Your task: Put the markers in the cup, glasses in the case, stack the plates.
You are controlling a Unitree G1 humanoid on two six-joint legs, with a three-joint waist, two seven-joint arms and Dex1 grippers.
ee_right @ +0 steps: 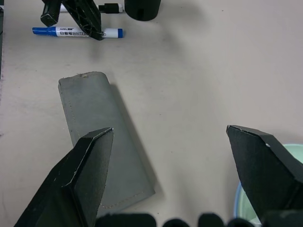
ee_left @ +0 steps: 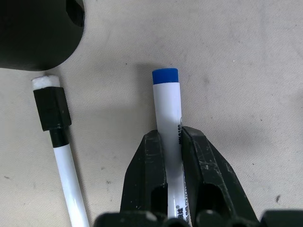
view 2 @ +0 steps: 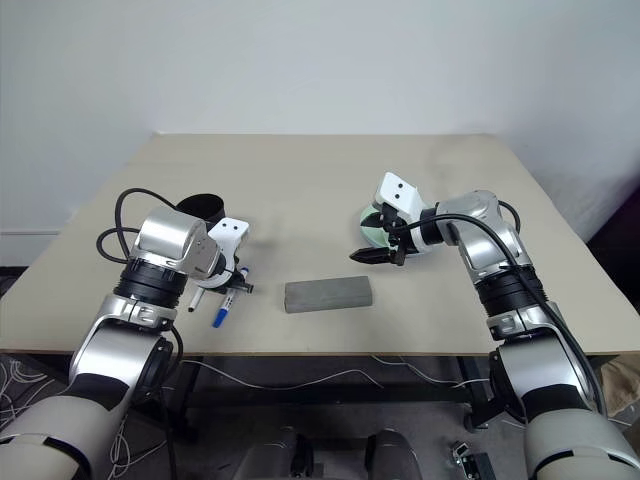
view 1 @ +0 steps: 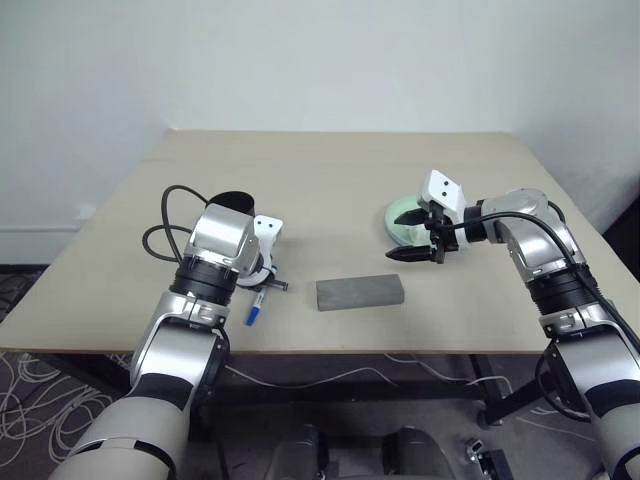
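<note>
Two markers lie on the table [view 1: 330,180] at the robot's left, neither in the cup yet, so that part of the task is only starting. The cup [view 1: 236,203] stands upright just behind the left gripper [ee_left: 171,142], and the black-capped marker [ee_left: 59,137] rests flat on the tabletop near the cup's base, untouched. Beside it, the blue-capped marker [ee_left: 167,118] is pinched across its white barrel by the left gripper's two fingers, pressed together on it — it appears to be lying on the surface, not lifted. The left arm is bent at the elbow with its wrist turned steeply down over the pens.

In the middle, near the front edge, the case [view 1: 360,293] lies flat and closed; the glasses cannot be made out on the table, so whether they are already inside cannot be told.

To the right, the plates [view 1: 402,222] sit partly behind the right gripper [view 1: 418,238]; a light green plate with a blue rim beneath it suggests they are already stacked — though that is a judgement. The right arm reaches inward, its gripper hanging above the table between the case and the plates, fingers spread wide and holding nothing.
</note>
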